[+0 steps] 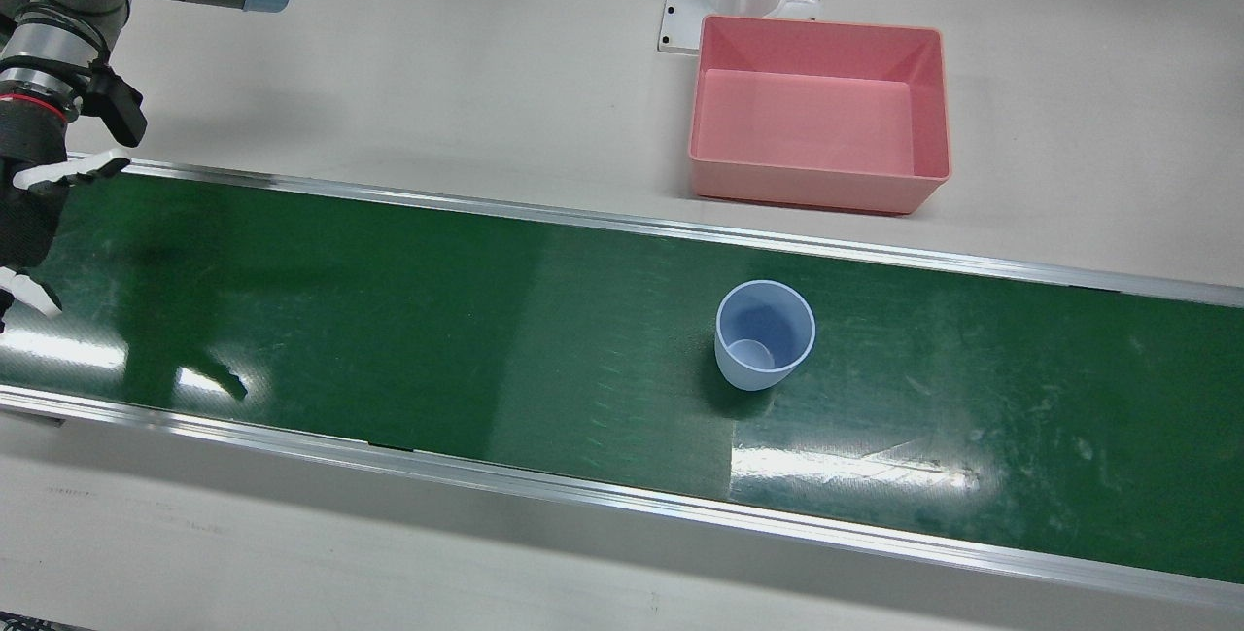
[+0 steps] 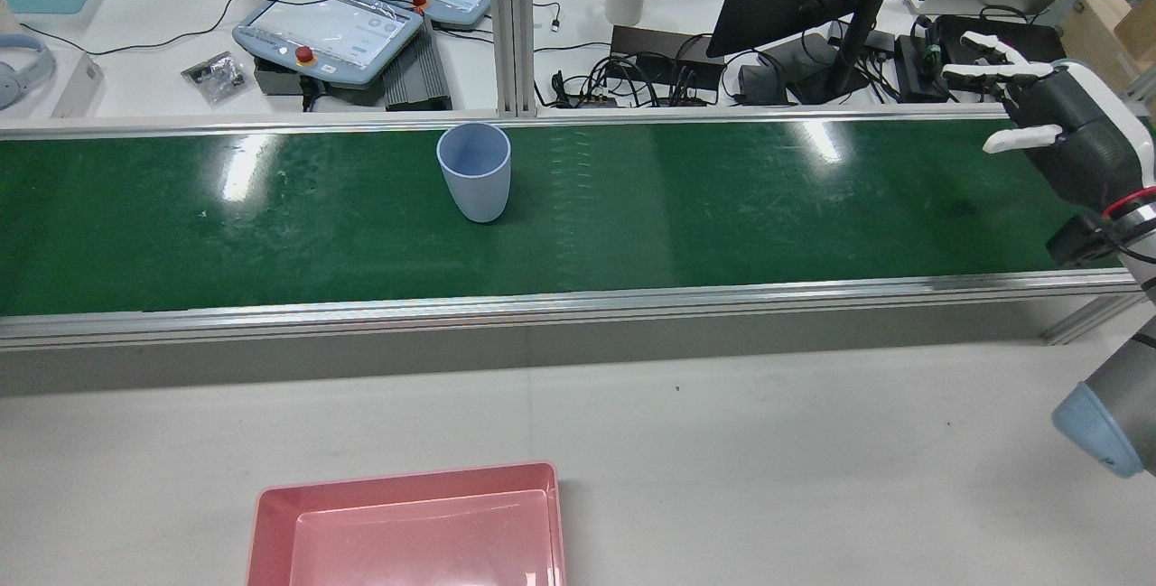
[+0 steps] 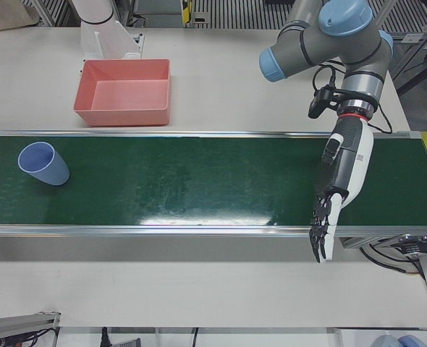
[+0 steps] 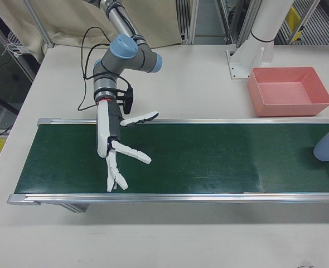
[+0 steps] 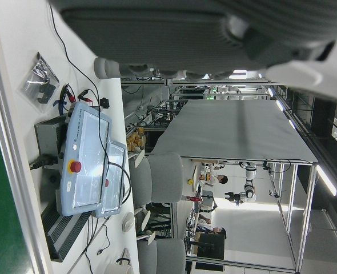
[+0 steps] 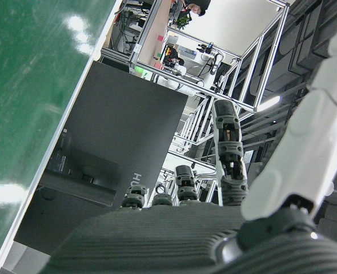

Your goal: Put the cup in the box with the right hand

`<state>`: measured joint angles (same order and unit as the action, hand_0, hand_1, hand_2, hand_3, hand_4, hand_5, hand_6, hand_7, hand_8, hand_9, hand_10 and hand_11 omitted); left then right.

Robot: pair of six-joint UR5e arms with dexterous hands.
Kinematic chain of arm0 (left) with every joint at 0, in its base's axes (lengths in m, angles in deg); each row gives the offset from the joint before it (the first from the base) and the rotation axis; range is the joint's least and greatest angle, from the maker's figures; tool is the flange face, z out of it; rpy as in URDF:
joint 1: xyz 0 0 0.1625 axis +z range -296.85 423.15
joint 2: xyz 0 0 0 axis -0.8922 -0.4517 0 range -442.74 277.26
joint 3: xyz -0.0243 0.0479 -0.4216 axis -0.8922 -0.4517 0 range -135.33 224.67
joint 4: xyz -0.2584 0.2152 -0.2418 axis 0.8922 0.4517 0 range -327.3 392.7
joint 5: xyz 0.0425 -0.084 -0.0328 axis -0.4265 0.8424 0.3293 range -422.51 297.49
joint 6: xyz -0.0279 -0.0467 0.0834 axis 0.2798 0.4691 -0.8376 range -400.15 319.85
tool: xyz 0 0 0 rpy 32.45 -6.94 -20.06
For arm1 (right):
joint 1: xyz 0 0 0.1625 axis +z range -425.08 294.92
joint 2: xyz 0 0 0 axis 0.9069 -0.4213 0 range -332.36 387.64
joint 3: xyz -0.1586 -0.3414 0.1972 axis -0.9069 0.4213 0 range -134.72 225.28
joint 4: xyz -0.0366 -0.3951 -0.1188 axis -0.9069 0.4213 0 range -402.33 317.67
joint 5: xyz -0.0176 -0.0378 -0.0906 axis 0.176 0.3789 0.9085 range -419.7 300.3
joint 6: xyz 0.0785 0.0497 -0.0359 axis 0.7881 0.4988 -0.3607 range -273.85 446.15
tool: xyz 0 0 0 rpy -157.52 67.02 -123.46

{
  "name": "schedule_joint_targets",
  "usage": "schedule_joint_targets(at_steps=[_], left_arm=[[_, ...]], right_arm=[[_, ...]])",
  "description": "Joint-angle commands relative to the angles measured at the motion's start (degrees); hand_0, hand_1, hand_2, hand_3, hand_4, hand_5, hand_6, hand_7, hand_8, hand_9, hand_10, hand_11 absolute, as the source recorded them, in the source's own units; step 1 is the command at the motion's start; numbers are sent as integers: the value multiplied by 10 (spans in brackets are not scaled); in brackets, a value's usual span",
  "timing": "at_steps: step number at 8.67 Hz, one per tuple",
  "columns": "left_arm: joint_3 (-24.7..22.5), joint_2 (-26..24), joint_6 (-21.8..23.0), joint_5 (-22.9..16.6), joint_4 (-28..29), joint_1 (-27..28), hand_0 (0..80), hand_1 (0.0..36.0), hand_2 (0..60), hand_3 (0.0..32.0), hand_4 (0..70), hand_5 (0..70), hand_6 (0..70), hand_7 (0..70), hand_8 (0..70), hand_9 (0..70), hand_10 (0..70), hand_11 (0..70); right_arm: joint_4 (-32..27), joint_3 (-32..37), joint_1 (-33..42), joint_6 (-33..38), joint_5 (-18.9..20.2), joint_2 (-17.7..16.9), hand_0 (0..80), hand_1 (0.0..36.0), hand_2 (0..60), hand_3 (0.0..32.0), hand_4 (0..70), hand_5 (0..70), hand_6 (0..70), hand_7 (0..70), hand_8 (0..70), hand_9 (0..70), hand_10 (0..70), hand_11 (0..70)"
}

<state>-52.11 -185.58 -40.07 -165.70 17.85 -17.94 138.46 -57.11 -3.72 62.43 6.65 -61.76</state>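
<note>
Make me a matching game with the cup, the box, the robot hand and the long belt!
Things:
1. pale blue plastic cup
2. pink plastic box
3. right hand
4. green conveyor belt

Descriptions:
A. empty, on the white table beside the belt
B. open, fingers spread above the belt's end
C. standing upright on the belt
D. long, shiny, with metal rails

Pairs: 1-C, 2-A, 3-B, 4-D

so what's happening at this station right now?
Nothing is held yet. The blue cup stands upright on the green conveyor belt; the pink box sits empty on the table beside it. The right hand hovers open over the belt's far end, well away from the cup. The left hand is open over the opposite end.
</note>
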Motion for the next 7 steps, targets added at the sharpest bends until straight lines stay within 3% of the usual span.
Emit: schedule_joint_targets(at_steps=[1, 2, 3, 5, 7], left_arm=[[0, 0, 0, 0, 0, 1, 0, 0, 0, 0, 0, 0, 0, 0, 0, 0, 0, 0], [-1, 0, 0, 0, 0, 1, 0, 0, 0, 0, 0, 0, 0, 0, 0, 0, 0, 0], [-1, 0, 0, 0, 0, 0, 0, 0, 0, 0, 0, 0, 0, 0, 0, 0, 0, 0], [-1, 0, 0, 0, 0, 0, 0, 0, 0, 0, 0, 0, 0, 0, 0, 0, 0, 0], [-1, 0, 0, 0, 0, 1, 0, 0, 0, 0, 0, 0, 0, 0, 0, 0, 0, 0]], right_arm=[[-45, 1, 1, -105, -4, 1, 481, 71, 0, 0, 286, 25, 44, 149, 0, 15, 42, 71], [-62, 2, -5, -121, -5, 1, 482, 62, 0, 0, 104, 37, 31, 67, 0, 0, 39, 71], [-62, 4, -14, -122, -10, 11, 483, 56, 0, 0, 99, 37, 32, 65, 0, 0, 42, 77], [-64, 10, -26, -120, -22, 16, 483, 49, 0, 0, 190, 32, 39, 107, 0, 9, 47, 81], [-64, 7, -31, -116, -23, 17, 481, 50, 0, 0, 189, 32, 38, 102, 0, 11, 47, 81]])
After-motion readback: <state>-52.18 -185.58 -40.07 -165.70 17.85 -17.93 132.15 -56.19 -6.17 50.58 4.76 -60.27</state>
